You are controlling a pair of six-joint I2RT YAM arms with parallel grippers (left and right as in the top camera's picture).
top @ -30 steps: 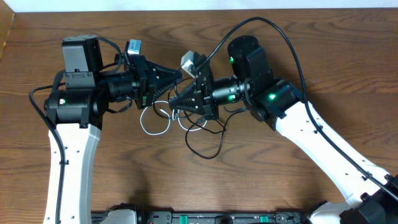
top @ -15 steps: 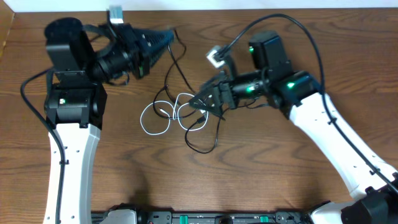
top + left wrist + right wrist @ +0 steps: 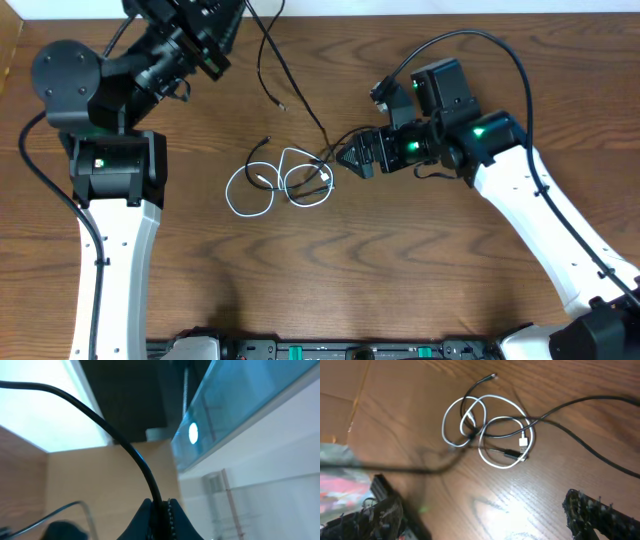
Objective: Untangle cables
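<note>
Cables lie mostly in one tangle near the middle of the counter [image 3: 400, 280], a little toward its far edge. The white cable [image 3: 522, 441] is laid there in several overlapping loops, flat on the wood. A second black cable [image 3: 506, 453] is threaded through those loops, with one small plug pointing toward the far edge and another plug resting inside the white loops.

The left gripper [image 3: 161, 507] is raised over the far edge, toward the far left corner, and its fingers are pressed together on a black cable [image 3: 131, 451], which is pinched between the tips. In the overhead view two strands are seen to run from that grip: one ends in a plug over the far part of the counter, the other leads to the tangle.

The right gripper [image 3: 348, 160] is held well above the counter, just beside the right side of the tangle. In the right wrist view its fingers [image 3: 375, 515] are spread wide, and nothing is seen clamped between them. A blurred black strand is seen crossing close to the camera near one finger; whether it touches cannot be told.
</note>
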